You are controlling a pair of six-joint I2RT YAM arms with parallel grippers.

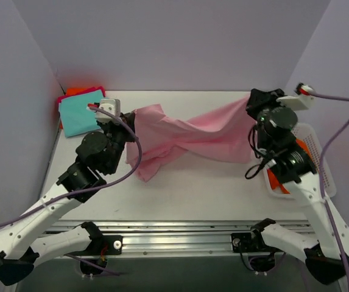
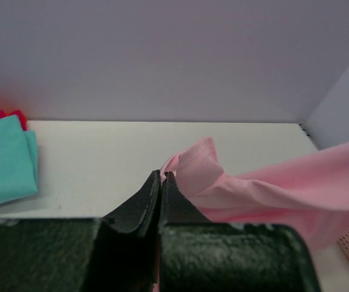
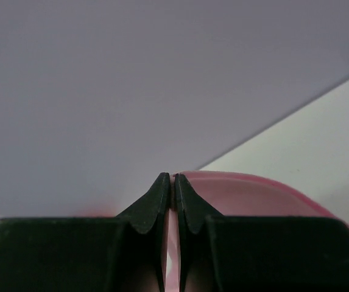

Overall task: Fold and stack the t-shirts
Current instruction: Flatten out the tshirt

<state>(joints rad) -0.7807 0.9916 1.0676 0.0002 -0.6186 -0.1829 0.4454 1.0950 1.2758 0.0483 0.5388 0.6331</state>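
A pale pink t-shirt [image 1: 192, 137] hangs stretched and twisted between my two grippers above the table. My left gripper [image 1: 127, 119] is shut on its left end; the left wrist view shows the cloth [image 2: 253, 191] pinched at the gripper [image 2: 162, 176]. My right gripper [image 1: 251, 103] is shut on its right end, higher up; the pink cloth [image 3: 253, 194] runs between the jaws of the gripper [image 3: 173, 177]. A folded teal shirt [image 1: 80, 114] lies on magenta and orange ones [image 1: 83, 91] at the back left, also in the left wrist view [image 2: 3, 158].
A white mesh basket [image 1: 320, 161] with an orange shirt [image 1: 299, 149] inside stands at the right edge, partly behind my right arm. Grey walls close the back and sides. The table [image 1: 211, 194] has a metal rail along its front edge.
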